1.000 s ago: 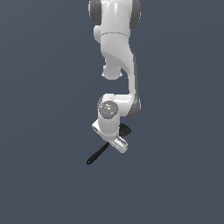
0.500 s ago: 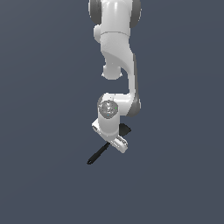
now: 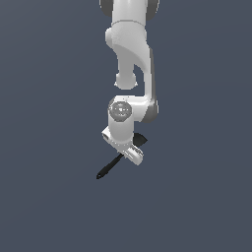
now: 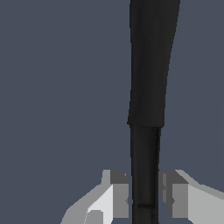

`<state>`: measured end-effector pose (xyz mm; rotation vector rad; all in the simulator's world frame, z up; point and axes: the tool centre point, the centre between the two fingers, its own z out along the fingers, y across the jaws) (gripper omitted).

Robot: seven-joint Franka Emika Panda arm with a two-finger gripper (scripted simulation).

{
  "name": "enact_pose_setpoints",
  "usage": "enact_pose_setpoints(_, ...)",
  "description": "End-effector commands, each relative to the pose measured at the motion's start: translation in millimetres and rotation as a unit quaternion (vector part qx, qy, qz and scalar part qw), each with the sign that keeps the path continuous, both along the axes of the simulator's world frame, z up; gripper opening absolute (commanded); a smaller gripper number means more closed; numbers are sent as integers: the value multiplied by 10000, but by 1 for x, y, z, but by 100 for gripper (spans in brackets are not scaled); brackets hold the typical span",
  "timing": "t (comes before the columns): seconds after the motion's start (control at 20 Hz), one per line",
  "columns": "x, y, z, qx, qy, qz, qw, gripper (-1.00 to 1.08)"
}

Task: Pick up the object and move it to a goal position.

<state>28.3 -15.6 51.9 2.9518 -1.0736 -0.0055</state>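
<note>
Presently, catalogued outward from the fingers:

Gripper (image 4: 144, 199): fingers straddle the handle, one pad on each side; a thin sliver of gap shows on both sides in the wrist view, but the handle is held.
Fingertips (image 4: 118, 192): grey pads, level with each other, squarely across the handle.
Spatula (image 4: 146, 131): all black, its thin handle running between the pads and widening into the darker, broader section farther from the gripper.
Spatula, exterior view (image 3: 109, 167): handle tip pokes out below the gripper toward the exterior view's left; a corner of the head shows on the other side of the hand.
Change: little; against the pictures of a second and half a second ago, arm and spatula sit slightly higher, with a small lift visible.
Meaning for task: judged as the start of the lift, with the spatula grasped; pick-up and carry are not yet done.
Goal position: no marker visible in either view.
Arm (image 3: 133, 64): white, reaching down from above.
Surface (image 3: 44, 206): flat, uniform slate-blue, no edges or seams visible.
Room: nothing else discernible.
</note>
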Motion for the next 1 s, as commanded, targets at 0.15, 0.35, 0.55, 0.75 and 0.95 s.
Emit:
enact_pose_setpoints(0.15,-17,-4,37,5,-14,-1,10000,-100)
enact_pose_setpoints(0.35,-33,-8,70,8,-14,-1,10000,-100)
enact_pose_setpoints(0.55,-50,-12,103,12,-13,-1,10000,-100)
enact_pose_setpoints(0.75,-66,-16,137,12,-13,-1,10000,-100)
enact_pose_setpoints(0.95,-83,-21,173,12,-13,-1,10000,-100)
